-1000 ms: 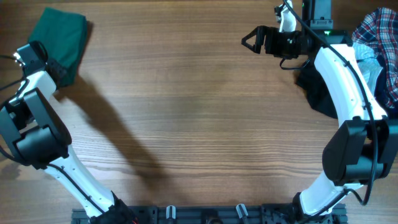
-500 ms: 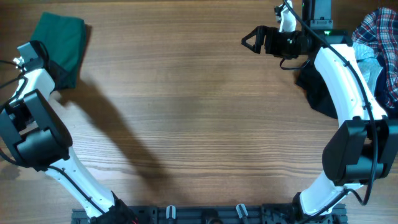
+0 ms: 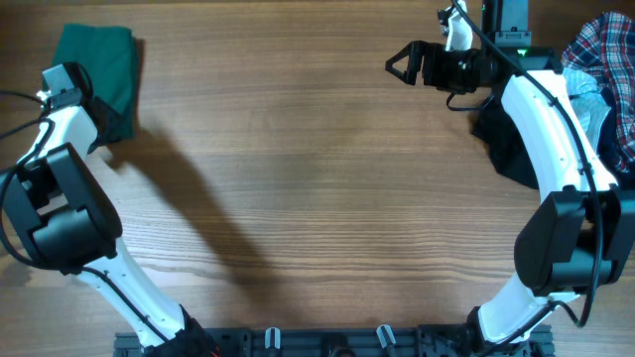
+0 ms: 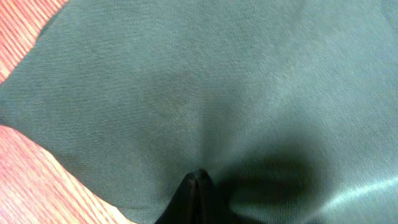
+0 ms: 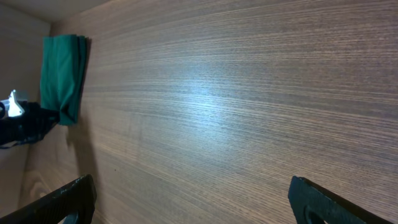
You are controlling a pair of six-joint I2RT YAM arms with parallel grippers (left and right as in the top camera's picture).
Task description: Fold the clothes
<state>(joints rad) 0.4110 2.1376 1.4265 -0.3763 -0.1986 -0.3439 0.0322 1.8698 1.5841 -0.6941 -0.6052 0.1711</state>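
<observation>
The dark green garment (image 3: 99,59) lies folded at the table's far left corner and also shows small in the right wrist view (image 5: 60,74). My left gripper (image 3: 107,117) sits at its near edge. In the left wrist view the green cloth (image 4: 186,81) fills the frame, and the gripper (image 4: 198,182) is shut, with the fabric puckering toward its tips. My right gripper (image 3: 399,64) hangs open above bare wood at the far right; its fingers (image 5: 62,199) stand wide apart with nothing between them. The plaid shirt (image 3: 605,45), a black garment (image 3: 501,149) and a pale piece (image 3: 595,104) are heaped at the right edge.
The wooden table (image 3: 317,198) stretches between the two arms. The right arm's white links (image 3: 546,129) pass over the black garment. The right arm's dark wrist is at the back edge. A black rail (image 3: 327,342) runs along the front.
The left wrist has shifted slightly right. The green garment now lies squarer, the near end of its right edge drawn a little right. The right arm has not moved.
</observation>
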